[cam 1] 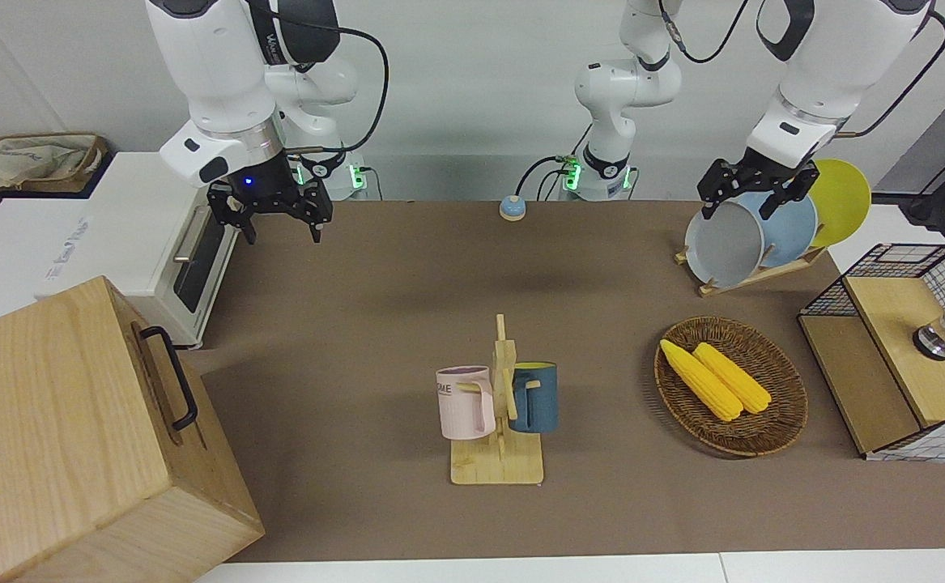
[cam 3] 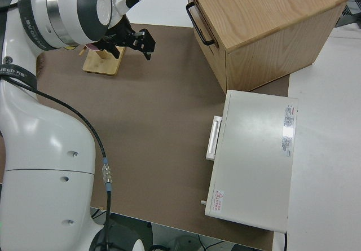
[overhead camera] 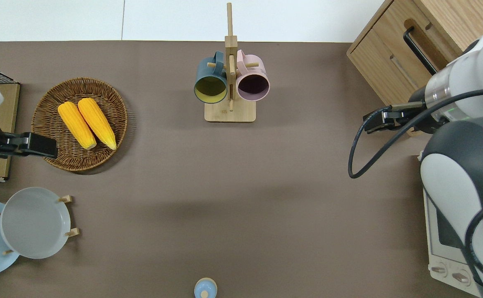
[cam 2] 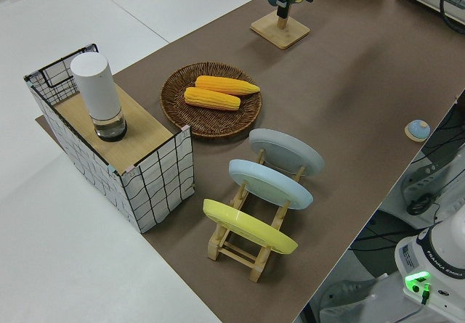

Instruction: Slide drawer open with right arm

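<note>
The drawer (cam 1: 154, 389) is the top part of the large pale wooden box's front, at the right arm's end of the table. It looks shut, and its black bar handle (cam 1: 171, 377) is free. The handle also shows in the overhead view (overhead camera: 420, 50) and the right side view (cam 3: 197, 21). My right gripper (cam 1: 279, 228), with a blue light at its wrist, is open and empty. It hangs over the brown mat beside the box's corner nearer to the robots in the overhead view (overhead camera: 377, 120), apart from the handle. My left arm is parked, its gripper (cam 1: 741, 202) open.
A white toaster oven (cam 1: 156, 243) stands beside the wooden box, nearer to the robots. A mug rack (cam 1: 498, 405) with two mugs stands mid-table. A basket (cam 1: 780, 405) with corn, a plate rack (cam 1: 751, 235) and a wire-mesh box (cam 1: 901, 356) are toward the left arm's end.
</note>
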Robot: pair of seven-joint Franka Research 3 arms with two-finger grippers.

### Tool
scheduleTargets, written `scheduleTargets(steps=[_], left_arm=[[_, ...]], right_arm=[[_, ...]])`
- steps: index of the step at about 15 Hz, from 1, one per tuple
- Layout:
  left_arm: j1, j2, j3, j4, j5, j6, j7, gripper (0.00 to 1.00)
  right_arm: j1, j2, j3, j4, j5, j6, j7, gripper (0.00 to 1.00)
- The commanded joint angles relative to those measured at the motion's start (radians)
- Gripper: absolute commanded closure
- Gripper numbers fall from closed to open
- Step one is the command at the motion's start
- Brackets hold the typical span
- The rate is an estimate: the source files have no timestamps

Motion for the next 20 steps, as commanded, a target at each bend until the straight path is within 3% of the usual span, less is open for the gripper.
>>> scheduleTargets(steps=[1, 8, 13, 18, 20], left_arm=[[0.004, 0.011, -0.006, 0.024, 0.017, -0.020, 0.010, 0.01], [0.004, 0.011, -0.006, 0.024, 0.017, -0.020, 0.010, 0.01], [0.004, 0.011, -0.006, 0.024, 0.017, -0.020, 0.010, 0.01], [0.004, 0.011, -0.006, 0.026, 0.017, -0.020, 0.010, 0.01], [0.004, 0.011, -0.006, 0.026, 0.017, -0.020, 0.010, 0.01]], right_arm=[[-0.011, -0.010, 0.005, 0.003, 0.008, -0.021, -0.020, 0.013], [-0.013, -0.010, 0.002, 0.003, 0.001, -0.046, -0.027, 0.015], [-0.007, -0.010, 0.005, 0.003, -0.079, -0.046, -0.026, 0.015], [0.012, -0.001, 0.020, -0.003, -0.274, -0.035, -0.024, 0.015], [0.051, 0.004, 0.020, -0.008, -0.369, -0.017, -0.024, 0.015]])
